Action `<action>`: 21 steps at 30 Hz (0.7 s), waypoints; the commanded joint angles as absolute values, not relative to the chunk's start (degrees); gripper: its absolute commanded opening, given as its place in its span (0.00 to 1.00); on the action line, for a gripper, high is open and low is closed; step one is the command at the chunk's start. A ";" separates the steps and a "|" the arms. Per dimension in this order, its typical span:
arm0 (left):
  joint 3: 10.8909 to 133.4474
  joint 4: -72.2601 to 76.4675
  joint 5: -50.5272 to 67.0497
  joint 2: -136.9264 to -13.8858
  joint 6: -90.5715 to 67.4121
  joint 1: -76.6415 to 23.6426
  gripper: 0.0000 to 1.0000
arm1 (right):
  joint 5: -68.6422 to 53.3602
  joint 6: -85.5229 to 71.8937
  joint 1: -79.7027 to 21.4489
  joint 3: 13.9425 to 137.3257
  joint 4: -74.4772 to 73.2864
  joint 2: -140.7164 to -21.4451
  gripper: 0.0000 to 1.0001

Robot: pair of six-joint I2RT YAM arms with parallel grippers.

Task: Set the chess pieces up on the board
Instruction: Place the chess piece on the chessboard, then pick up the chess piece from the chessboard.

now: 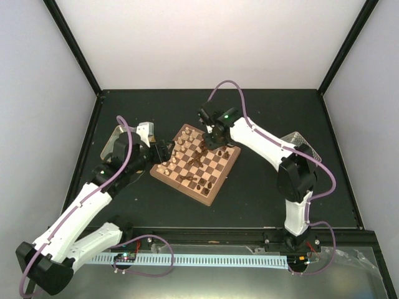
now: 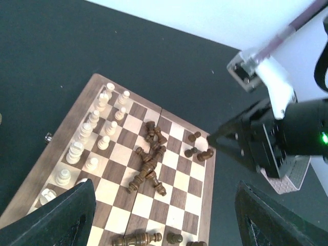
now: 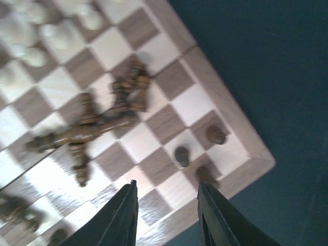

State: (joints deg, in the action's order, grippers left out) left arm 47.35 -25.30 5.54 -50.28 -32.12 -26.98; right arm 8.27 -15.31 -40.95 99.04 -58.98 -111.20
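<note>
Right fingers [image 3: 127, 215] hang apart, empty, over the board [image 3: 224, 102] corner by three upright dark pawns [image 3: 181, 155]; left fingers [image 2: 66, 215] wide apart too. Dark pieces [image 2: 148, 166] lie heaped mid-board: tiny, light, smooth wood, prob. roll. You'd pinch each across its narrow stem.

Brown-checkered board [image 2: 177, 180]; chess pieces [image 2: 75, 152] cream or dark brown.

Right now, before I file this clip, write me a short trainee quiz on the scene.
1. True or false: the right tool has nothing between its fingers.
2. Where on the board does the heap of dark pieces lie? A) the middle, B) a corner, C) the rim.
3. Which colour set stands in rows along one edge?
Key: 1 true; 2 A; 3 the cream pieces.
</note>
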 commanded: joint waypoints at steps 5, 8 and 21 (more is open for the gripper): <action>47.21 -25.87 -4.29 -43.05 -35.85 -26.36 0.76 | -1.11 -8.97 -51.06 94.21 -51.76 -109.86 0.34; 46.56 -26.01 -7.76 -39.64 -37.12 -26.35 0.76 | -4.94 -6.84 -53.50 93.45 -50.43 -111.42 0.34; 43.77 -25.55 -13.39 -31.66 -40.58 -26.37 0.76 | -3.48 -1.54 -57.60 92.74 -49.31 -118.38 0.34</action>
State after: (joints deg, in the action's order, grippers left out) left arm 43.88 -25.65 -11.31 -31.83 -39.40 -26.68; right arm -4.95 -4.03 -57.19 93.06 -50.17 -117.36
